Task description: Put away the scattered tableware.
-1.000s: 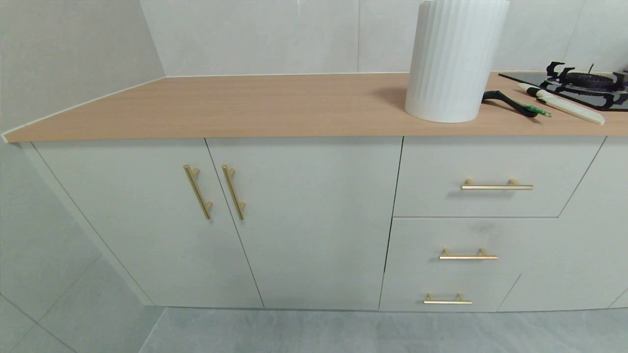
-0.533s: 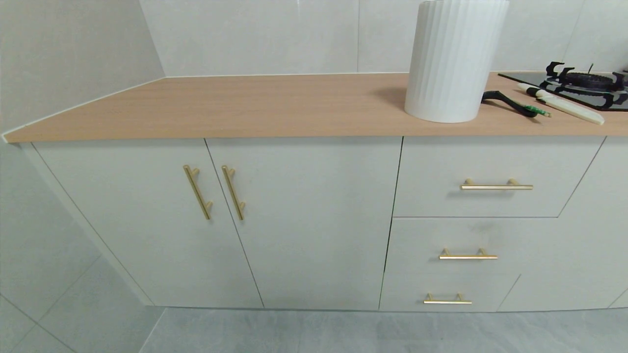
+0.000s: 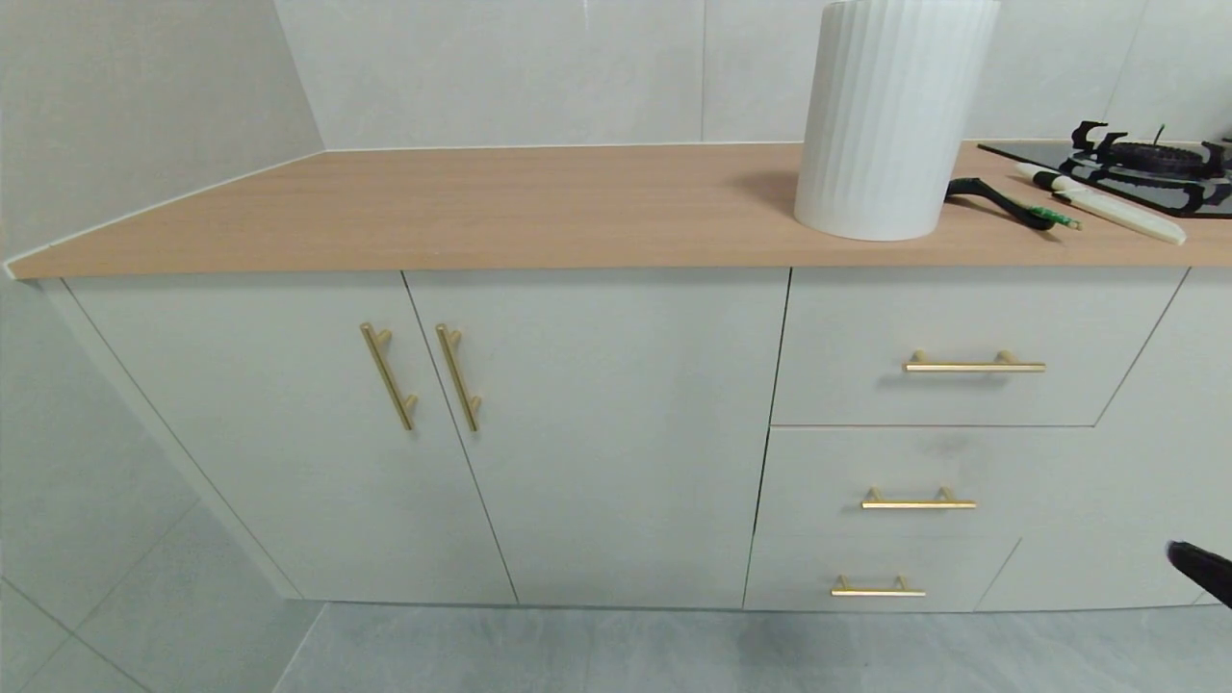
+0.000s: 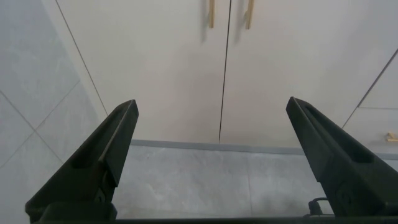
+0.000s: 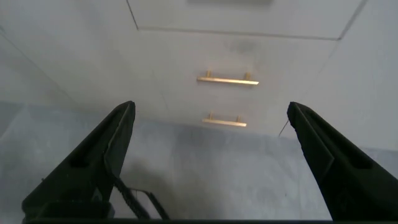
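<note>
Left claw (image 4: 211,107): spread wide, empty, low before cabinet doors (image 4: 155,62). Right claw (image 5: 210,107): spread wide, empty, facing drawers (image 5: 186,56). Black utensil (image 3: 996,200) and white knife (image 3: 1107,202) lie on bench (image 3: 481,207), beside ribbed container (image 3: 890,115).

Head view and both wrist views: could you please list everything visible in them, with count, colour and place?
countertop: 1, wood-brown, on top of the cabinets
ribbed container: 1, white, upright on the countertop, right part
black-handled utensil: 1, black with a green end, lying just right of the container
knife: 1, cream, lying by the hob's front edge
gas hob: 1, black, far right rear of the countertop
cabinet doors: 2, white with vertical gold handles, shut, under the countertop's left
drawers: 3, white with horizontal gold handles, shut, stacked right of the doors
floor: grey tiles, below
left claw: 1, black, open, low before the doors
right claw: 1, black, open, low before the lower drawers
</note>
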Controlling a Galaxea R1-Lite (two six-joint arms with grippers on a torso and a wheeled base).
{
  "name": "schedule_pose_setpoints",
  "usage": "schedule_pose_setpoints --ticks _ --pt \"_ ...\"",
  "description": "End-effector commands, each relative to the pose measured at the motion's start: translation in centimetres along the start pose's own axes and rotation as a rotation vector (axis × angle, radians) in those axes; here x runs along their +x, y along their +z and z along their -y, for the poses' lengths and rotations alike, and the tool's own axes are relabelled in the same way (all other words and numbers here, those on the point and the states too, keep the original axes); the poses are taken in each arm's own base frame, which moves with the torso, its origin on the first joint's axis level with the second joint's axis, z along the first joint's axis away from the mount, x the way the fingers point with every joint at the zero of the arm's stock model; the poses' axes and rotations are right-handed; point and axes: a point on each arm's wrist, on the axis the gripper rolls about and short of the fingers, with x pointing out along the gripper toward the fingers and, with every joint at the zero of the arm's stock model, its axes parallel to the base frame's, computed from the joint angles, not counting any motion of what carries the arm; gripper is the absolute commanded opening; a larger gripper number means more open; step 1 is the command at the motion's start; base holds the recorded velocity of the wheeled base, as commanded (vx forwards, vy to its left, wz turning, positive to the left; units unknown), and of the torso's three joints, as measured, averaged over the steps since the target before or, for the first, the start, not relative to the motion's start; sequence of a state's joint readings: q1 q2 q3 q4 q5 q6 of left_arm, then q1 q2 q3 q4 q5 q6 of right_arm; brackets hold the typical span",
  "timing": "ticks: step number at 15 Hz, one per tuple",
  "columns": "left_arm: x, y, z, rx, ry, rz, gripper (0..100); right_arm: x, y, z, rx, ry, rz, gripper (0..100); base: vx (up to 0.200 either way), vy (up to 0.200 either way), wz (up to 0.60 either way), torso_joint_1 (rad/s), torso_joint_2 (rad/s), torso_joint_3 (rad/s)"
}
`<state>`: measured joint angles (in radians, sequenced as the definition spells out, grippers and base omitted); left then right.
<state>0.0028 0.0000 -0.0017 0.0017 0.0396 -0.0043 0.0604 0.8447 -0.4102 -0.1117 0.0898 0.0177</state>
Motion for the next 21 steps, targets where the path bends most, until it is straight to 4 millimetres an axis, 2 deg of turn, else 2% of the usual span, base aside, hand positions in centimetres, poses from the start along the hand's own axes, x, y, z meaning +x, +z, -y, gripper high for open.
schedule_pose_setpoints --ticks 1,2,4,6,8,12,21 --pt "0.0 0.0 0.0 0.0 0.001 0.0 100 13.6 0.4 0.8 0.005 0.02 -0.252 100 0.0 0.0 0.0 0.0 0.0 0.0" --pt "0.0 0.0 0.0 0.0 0.001 -0.002 100 16.8 -0.4 1.1 0.004 0.014 -0.263 100 0.0 0.0 0.0 0.0 0.0 0.0" --pt "0.0 0.0 0.0 0.0 0.001 0.0 100 21.2 -2.1 1.5 0.007 0.012 -0.286 100 0.0 0.0 0.0 0.0 0.0 0.0" --pt "0.0 0.0 0.0 0.0 0.001 0.0 100 23.8 -4.4 1.8 0.003 -0.026 -0.307 100 0.0 0.0 0.0 0.0 0.0 0.0" --pt "0.0 0.0 0.0 0.0 0.001 -0.002 100 25.6 -6.2 2.2 -0.004 -0.078 -0.313 100 0.0 0.0 0.0 0.0 0.0 0.0" --pt "0.0 0.0 0.0 0.0 0.001 -0.002 100 27.9 -7.8 3.0 -0.006 -0.162 -0.241 100 0.0 0.0 0.0 0.0 0.0 0.0" --pt "0.0 0.0 0.0 0.0 0.001 0.0 100 31.0 -9.6 4.2 -0.01 -0.298 -0.185 100 0.0 0.0 0.0 0.0 0.0 0.0"
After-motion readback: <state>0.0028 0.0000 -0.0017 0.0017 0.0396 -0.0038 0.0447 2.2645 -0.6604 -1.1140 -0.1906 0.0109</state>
